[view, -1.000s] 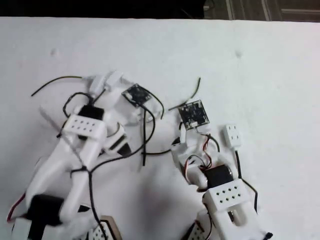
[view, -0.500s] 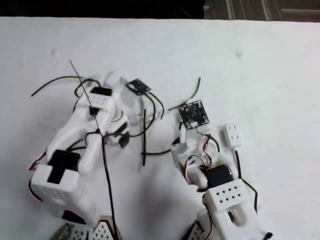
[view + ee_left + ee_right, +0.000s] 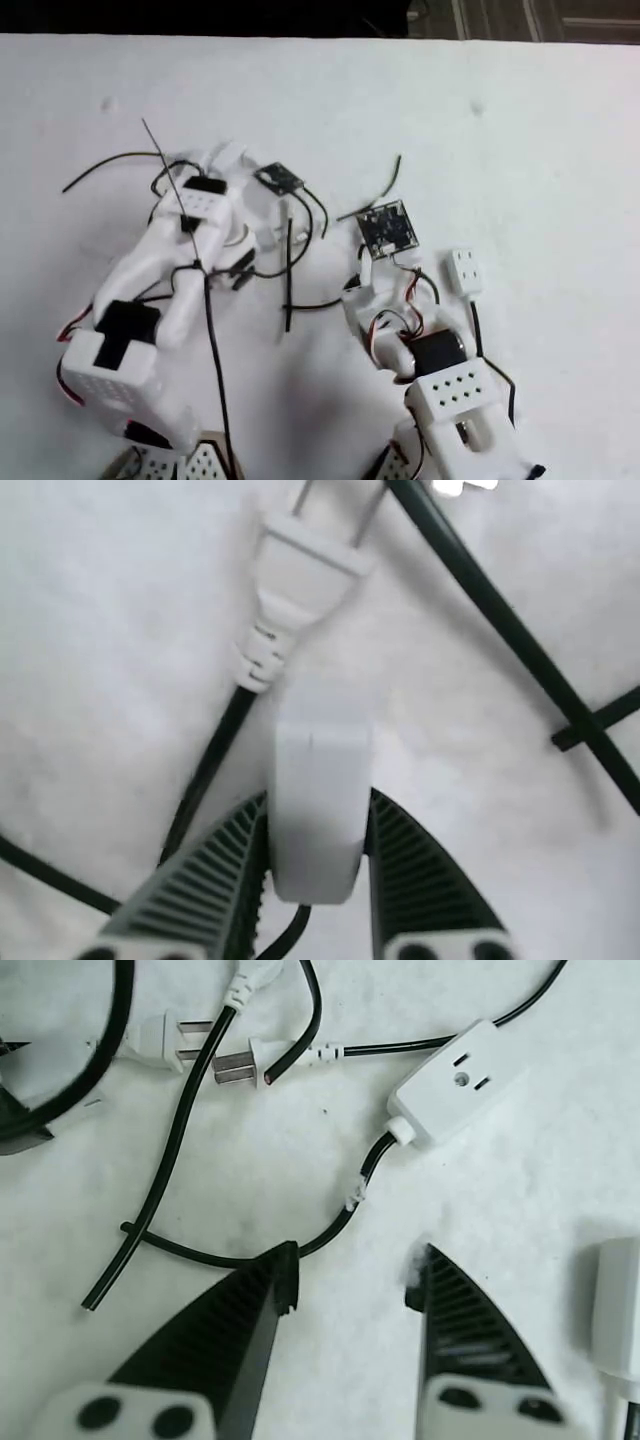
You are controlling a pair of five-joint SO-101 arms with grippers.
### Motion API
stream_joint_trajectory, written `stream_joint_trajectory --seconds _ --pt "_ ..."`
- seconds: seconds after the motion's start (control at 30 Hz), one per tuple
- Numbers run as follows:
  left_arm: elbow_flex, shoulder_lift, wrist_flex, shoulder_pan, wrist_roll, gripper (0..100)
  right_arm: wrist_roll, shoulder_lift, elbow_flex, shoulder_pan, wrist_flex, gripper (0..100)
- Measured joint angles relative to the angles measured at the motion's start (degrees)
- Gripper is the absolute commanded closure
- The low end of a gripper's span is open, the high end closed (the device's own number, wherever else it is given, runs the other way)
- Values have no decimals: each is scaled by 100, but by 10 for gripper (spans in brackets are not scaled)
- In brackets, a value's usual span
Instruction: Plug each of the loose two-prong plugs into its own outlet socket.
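My left gripper point(image 3: 318, 880) is shut on a white connector block point(image 3: 318, 800) with a black cable leaving its rear; I cannot tell whether it is a plug or a socket. Just ahead of it lies a white two-prong plug point(image 3: 300, 570), prongs pointing away. From above, this gripper point(image 3: 226, 162) sits among black cables at the left. My right gripper point(image 3: 355, 1280) stands open above the table, nothing between its fingers. Beyond it lie a white outlet socket point(image 3: 458, 1082), face up, and two loose plugs point(image 3: 160, 1040) point(image 3: 262, 1057), prongs facing each other.
Another white outlet socket point(image 3: 465, 270) lies to the right of the right arm point(image 3: 440, 380) and shows at the wrist view's edge point(image 3: 620, 1300). Black cables point(image 3: 290, 270) cross the white table point(image 3: 520, 150) between the arms. The far strip is bare.
The left arm has swung its elbow away from the near edge and its gripper has shifted slightly farther across the table. The right arm has kept still.
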Motion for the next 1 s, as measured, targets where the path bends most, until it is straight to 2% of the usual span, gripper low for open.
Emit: stream_joint_trajectory --seconds 0.2,0.43,0.6,0.8,1.0 --pt "1125 -1187 9 149 9 980 0 0 0 0 0 819" --pt "2356 -2857 18 167 360 978 0 0 0 0 0 819" --pt "2778 -3051 18 352 360 922 0 0 0 0 0 819" --pt "3121 -3059 9 1020 475 776 0 0 0 0 0 819" --pt "3112 -3059 9 1055 677 762 0 0 0 0 0 819"
